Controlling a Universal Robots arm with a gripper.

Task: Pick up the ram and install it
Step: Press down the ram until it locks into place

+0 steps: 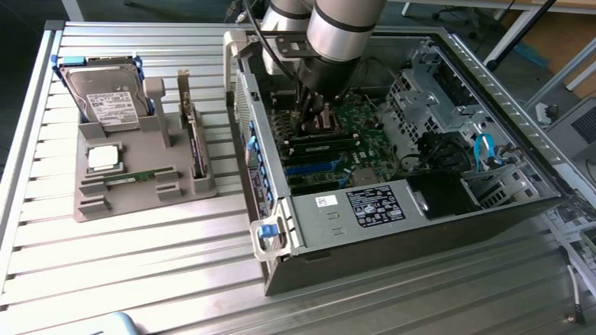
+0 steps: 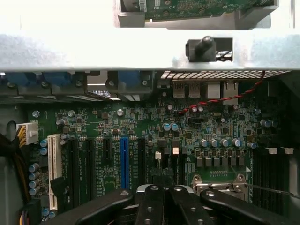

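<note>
One ram (image 1: 138, 176), a thin green stick, lies flat in the grey parts holder (image 1: 139, 202) at the exterior view's left. My gripper (image 1: 312, 117) is down inside the open computer case (image 1: 419, 223), over the motherboard (image 1: 373, 139). In the wrist view the gripper (image 2: 162, 183) is shut, its tips pressed together right over the dark memory slots (image 2: 176, 161) between the blue slot (image 2: 124, 161) and the silver processor socket (image 2: 220, 185). I cannot tell whether a ram stick is pinched between the tips.
The holder also carries a hard drive (image 1: 105, 98), a square processor chip (image 1: 102, 157) and an upright expansion card (image 1: 192, 143). The case's rear wall (image 2: 140, 51), a drive cage (image 1: 423, 91) and cables (image 1: 484, 150) close in around the motherboard.
</note>
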